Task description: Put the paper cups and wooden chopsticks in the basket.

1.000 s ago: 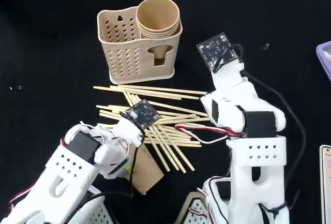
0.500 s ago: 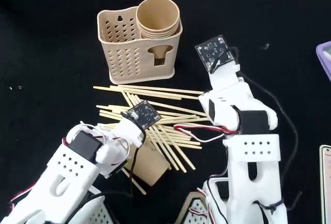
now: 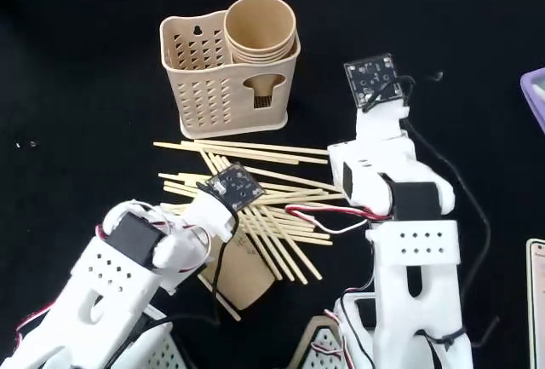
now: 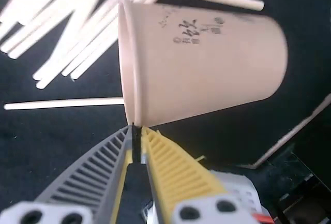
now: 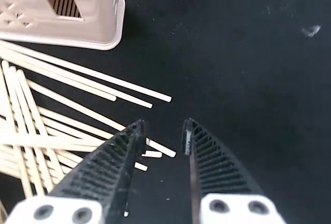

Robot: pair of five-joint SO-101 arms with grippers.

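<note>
A tan paper cup (image 4: 201,66) lies on its side, and my left gripper (image 4: 135,128) is shut on its rim. From above, this cup (image 3: 243,271) sits at the near edge of the scattered wooden chopsticks (image 3: 272,207), under my left arm. The beige basket (image 3: 226,88) stands at the back, with stacked paper cups (image 3: 260,28) in its right compartment. My right gripper (image 5: 163,131) is open and holds nothing. It hovers over bare table just past the right-hand ends of the chopsticks (image 5: 77,79), with the basket (image 5: 77,22) further off.
The table is covered in black cloth. A purple object (image 3: 535,92) and a pale flat item (image 3: 536,275) sit at the right edge. One chopstick (image 3: 217,296) lies apart, in front of the cup.
My right wrist has swung to the right, away from the basket. The cup in my left gripper has shifted slightly, uncovering a chopstick in front of it.
</note>
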